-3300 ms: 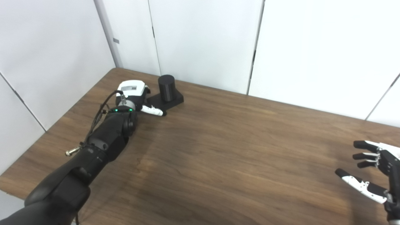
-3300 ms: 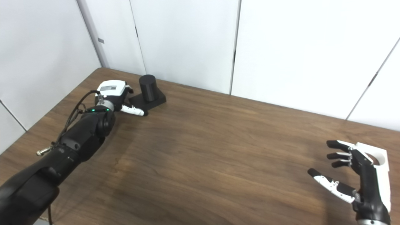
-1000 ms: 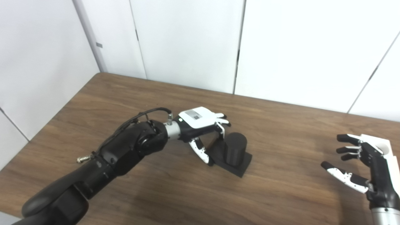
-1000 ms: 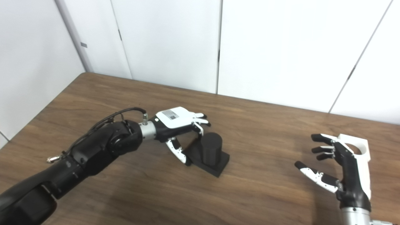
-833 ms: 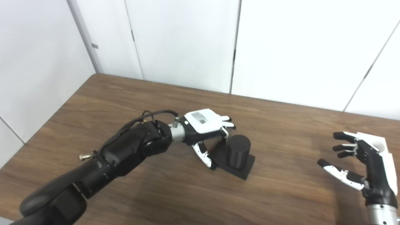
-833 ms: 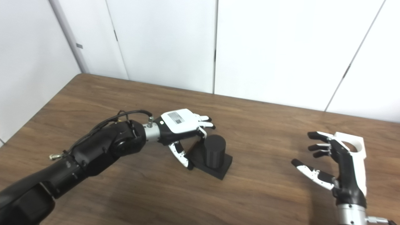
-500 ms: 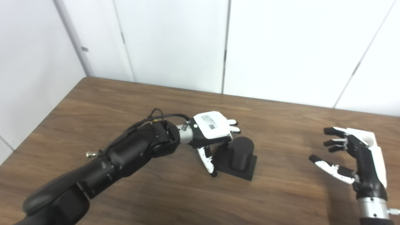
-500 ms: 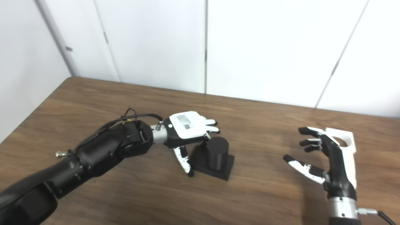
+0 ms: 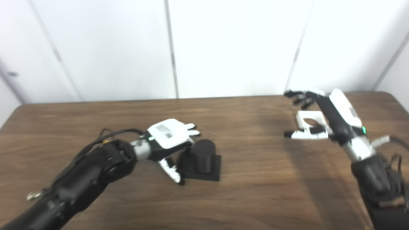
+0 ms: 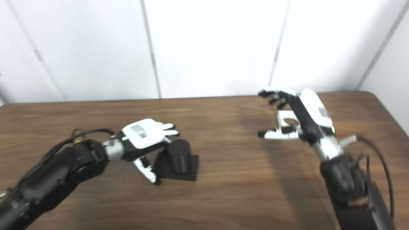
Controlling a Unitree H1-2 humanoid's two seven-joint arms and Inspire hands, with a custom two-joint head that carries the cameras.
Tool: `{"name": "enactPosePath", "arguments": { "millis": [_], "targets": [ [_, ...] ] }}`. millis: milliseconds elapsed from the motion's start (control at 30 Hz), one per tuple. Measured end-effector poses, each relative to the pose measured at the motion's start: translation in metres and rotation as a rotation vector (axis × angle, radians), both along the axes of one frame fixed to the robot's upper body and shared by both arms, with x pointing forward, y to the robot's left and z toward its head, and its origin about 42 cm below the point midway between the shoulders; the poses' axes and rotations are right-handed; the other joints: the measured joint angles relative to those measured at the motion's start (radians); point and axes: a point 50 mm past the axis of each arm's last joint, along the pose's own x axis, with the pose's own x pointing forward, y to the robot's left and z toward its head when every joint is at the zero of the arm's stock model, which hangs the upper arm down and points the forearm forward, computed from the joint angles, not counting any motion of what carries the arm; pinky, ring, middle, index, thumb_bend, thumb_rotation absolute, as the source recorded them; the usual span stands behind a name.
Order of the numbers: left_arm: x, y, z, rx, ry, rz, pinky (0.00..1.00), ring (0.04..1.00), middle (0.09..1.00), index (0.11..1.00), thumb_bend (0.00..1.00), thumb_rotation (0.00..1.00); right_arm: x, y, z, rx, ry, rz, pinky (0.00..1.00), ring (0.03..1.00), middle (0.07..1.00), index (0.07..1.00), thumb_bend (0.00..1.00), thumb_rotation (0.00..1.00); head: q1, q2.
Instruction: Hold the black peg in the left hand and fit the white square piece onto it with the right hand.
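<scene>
The black peg (image 9: 204,156), a short cylinder on a square black base, stands on the wooden table (image 9: 252,198) near the middle. My left hand (image 9: 169,140) grips the base's left side, fingers reaching over behind the cylinder and thumb down at the front left corner. At the right, a white square piece (image 9: 299,117) with a round hole lies flat on the table. My right hand (image 9: 334,111) hovers over it, open, fingers spread above its far edge and thumb stretched along its near edge. I cannot tell whether that hand touches the piece.
White wall panels stand right behind the table's far edge. The table's right corner (image 9: 388,95) lies close beyond my right hand. A cable (image 10: 380,166) loops off my right forearm.
The view has swung to the right. My right hand has gone forward from beside the white piece to over it. My left hand stays on the peg's base.
</scene>
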Motion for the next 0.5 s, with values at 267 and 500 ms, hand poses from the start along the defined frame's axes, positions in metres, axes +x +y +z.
{"name": "enactPosePath", "arguments": {
  "millis": [267, 500],
  "targets": [
    [-0.004, 0.014, -0.006, -0.040, 0.008, -0.002, 0.86, 0.930, 0.913, 0.600, 0.92, 0.25, 0.002, -0.033, 0.028, -0.219, 0.131, -0.100, 0.58, 0.744, 0.812, 0.775, 0.80, 0.05, -0.120, -0.049],
    [-0.006, 0.024, -0.007, -0.057, 0.001, -0.011, 0.82, 0.902, 0.883, 0.594, 0.94, 0.23, 0.020, -0.034, 0.047, -0.413, 0.286, -0.128, 0.73, 0.877, 0.908, 0.851, 0.89, 0.12, -0.175, -0.078]
  ]
}}
